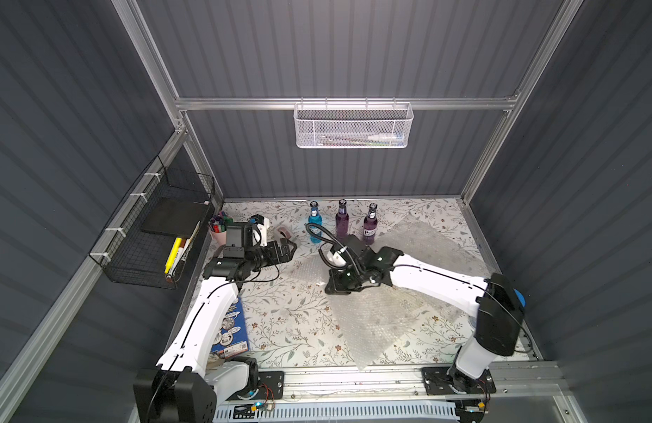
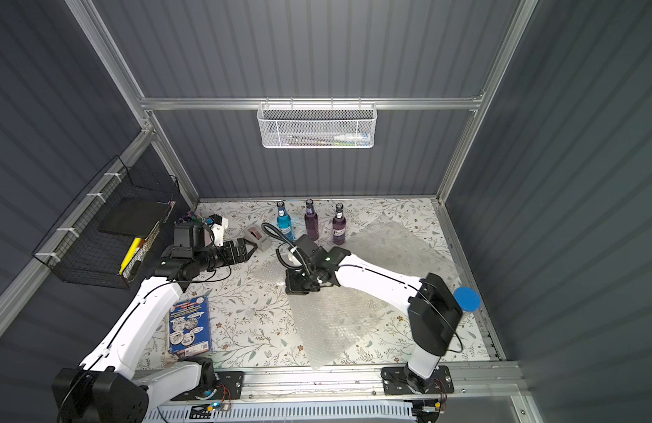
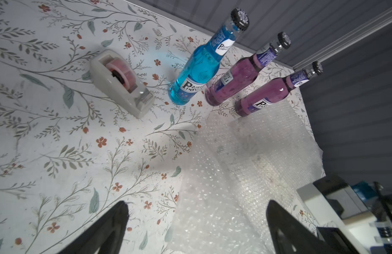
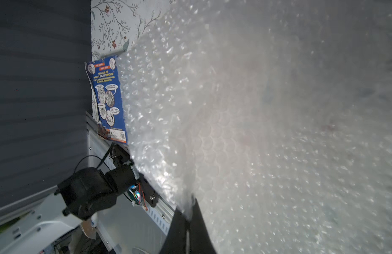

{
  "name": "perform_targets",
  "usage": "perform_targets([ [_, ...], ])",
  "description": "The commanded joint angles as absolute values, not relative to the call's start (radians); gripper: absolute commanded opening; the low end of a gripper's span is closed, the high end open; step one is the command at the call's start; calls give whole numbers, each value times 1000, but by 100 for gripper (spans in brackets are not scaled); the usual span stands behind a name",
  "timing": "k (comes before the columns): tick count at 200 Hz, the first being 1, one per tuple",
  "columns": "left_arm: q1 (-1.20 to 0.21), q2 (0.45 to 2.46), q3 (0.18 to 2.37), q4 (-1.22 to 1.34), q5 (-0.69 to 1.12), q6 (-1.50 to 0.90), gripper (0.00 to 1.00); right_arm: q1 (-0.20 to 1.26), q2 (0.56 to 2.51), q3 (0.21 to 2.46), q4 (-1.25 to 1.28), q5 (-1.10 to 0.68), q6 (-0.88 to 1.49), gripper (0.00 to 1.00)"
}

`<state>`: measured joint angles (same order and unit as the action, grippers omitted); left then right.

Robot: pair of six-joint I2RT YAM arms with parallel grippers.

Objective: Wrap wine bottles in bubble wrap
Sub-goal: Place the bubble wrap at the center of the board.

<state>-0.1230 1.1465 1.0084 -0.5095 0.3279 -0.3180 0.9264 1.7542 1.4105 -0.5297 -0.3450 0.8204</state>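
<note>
The right arm (image 1: pixel 434 278) is reaching from the front rail (image 1: pixel 353 377) over the middle of the floral table (image 1: pixel 280 329), its wrist bending downward. The right gripper (image 4: pixel 188 207) is pressing its fingers together on the edge of a bubble wrap sheet (image 1: pixel 372 322), pinching it. The left arm (image 1: pixel 207 315) is stretching toward the far left part of the table. The left gripper (image 3: pixel 197 203) is hanging above the surface with its fingers spread wide, holding nothing. The pinched sheet is lying clear and crinkly in the near middle, its near corner reaching the front rail. A second bubble wrap sheet (image 1: pixel 423 234) is lying at the far right. Three wine bottles are standing upright in a row near the back wall: the blue bottle (image 1: pixel 314 225), the middle purple bottle (image 1: pixel 342 221) and the right purple bottle (image 1: pixel 370 227), its base touching the second sheet's edge. Bubble wrap is showing between the two grippers. A tape dispenser (image 3: pixel 122 83) is sitting near the blue bottle, on its left.
</note>
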Motion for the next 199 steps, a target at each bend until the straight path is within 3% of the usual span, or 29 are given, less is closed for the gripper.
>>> perform_targets([
  [1,-107,1128,1051,-587,261,-292,99,941,1848,1496,-478,-282,1076,5],
  [38,-97,1122,1064,-607,236,-291,99,964,2000,1633,-544,-165,1325,6],
  [63,-94,1122,1059,-622,217,-290,99,964,2062,1601,-368,-164,1488,12],
  [158,-91,1132,1021,-632,222,-304,99,980,2317,1900,-236,-119,1662,16],
  [179,-91,1141,1021,-625,230,-308,99,981,2342,1944,-221,-108,1650,30],
  [199,-91,1140,1026,-627,231,-307,99,976,2331,2001,-302,-107,1478,40],
])
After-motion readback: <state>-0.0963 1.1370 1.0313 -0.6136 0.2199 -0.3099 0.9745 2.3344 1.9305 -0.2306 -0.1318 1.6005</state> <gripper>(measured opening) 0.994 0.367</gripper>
